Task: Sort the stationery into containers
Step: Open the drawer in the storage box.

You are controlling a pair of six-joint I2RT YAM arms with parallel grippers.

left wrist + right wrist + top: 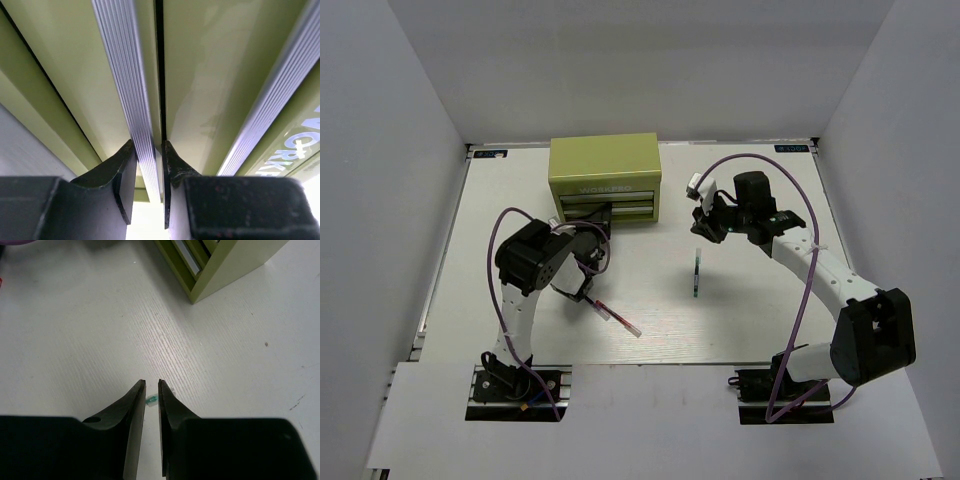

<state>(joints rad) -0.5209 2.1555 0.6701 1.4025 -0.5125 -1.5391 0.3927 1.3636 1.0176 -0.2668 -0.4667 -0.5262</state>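
One olive chest (605,160), front lettered "WORKPRO", ribbed drawer handle (131,90)

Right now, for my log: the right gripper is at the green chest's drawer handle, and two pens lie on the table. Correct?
No: the left gripper is at the drawer handle of the chest, as the left wrist view shows. The green pen and red pen do lie on the table.

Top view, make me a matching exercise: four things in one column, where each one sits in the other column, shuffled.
1 left gripper
2 green pen
3 red-white pen
4 tool chest

A back of the table
B toward the near edge, left of centre
C fingers either side of a drawer handle
D around the table's middle

Pairs: 1-C, 2-D, 3-B, 4-A
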